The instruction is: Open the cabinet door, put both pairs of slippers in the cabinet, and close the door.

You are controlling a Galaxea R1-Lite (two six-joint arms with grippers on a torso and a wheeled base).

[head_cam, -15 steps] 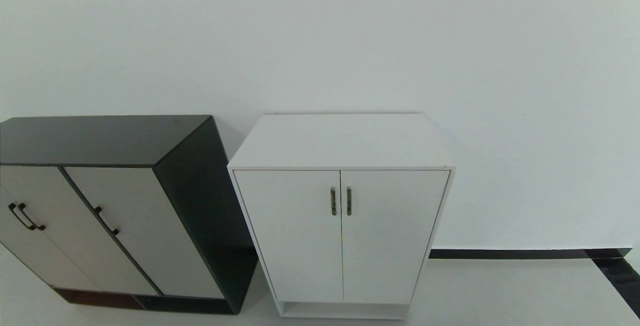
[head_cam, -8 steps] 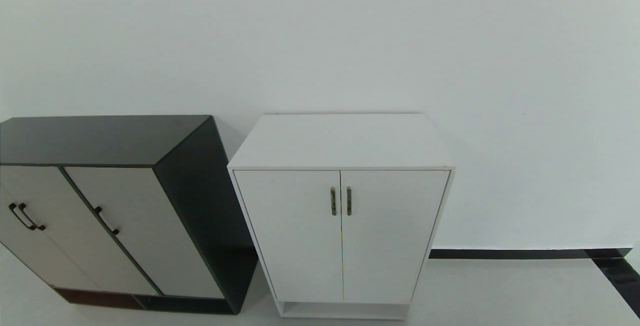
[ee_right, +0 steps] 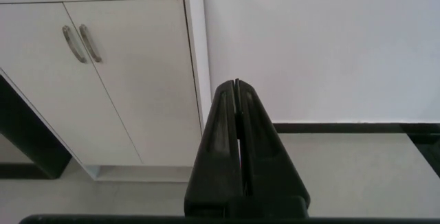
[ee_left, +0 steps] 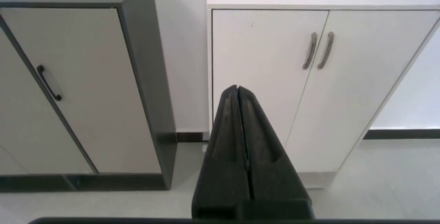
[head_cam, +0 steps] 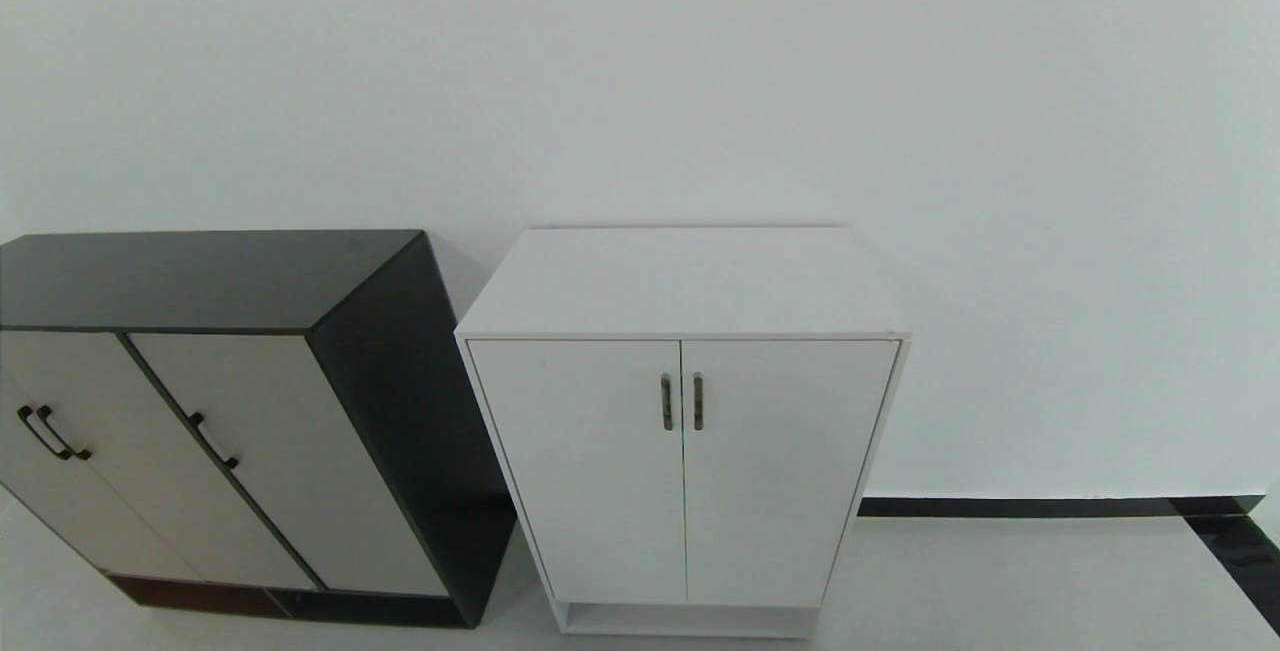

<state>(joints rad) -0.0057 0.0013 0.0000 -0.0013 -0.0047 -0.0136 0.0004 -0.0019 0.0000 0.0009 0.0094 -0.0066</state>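
Left tool (ee_left: 238, 90) and right tool (ee_right: 236, 85) were both pressed fully closed, gripping nothing. White cabinet (head_cam: 683, 281) stood ahead of both tools, well apart from them, its two doors (head_cam: 600, 471) shut and the handles (head_cam: 667, 401) side by side at the seam. Dark cabinet (head_cam: 380, 411) stood just beside it, on the left tool's side.

Pale grey floor (head_cam: 1000, 591) carries two cabinets, side by side, narrow gap between, backs to wall (head_cam: 640, 81). White cabinet (head_cam: 683, 471) straight ahead of left gripper (ee_left: 238, 90), ahead-left of right gripper (ee_right: 236, 84), shut. Black cabinet (head_cam: 250, 431) ahead-left of left gripper, shut. Bare floor ahead of right gripper, black skirting strip (head_cam: 1050, 507) at wall foot
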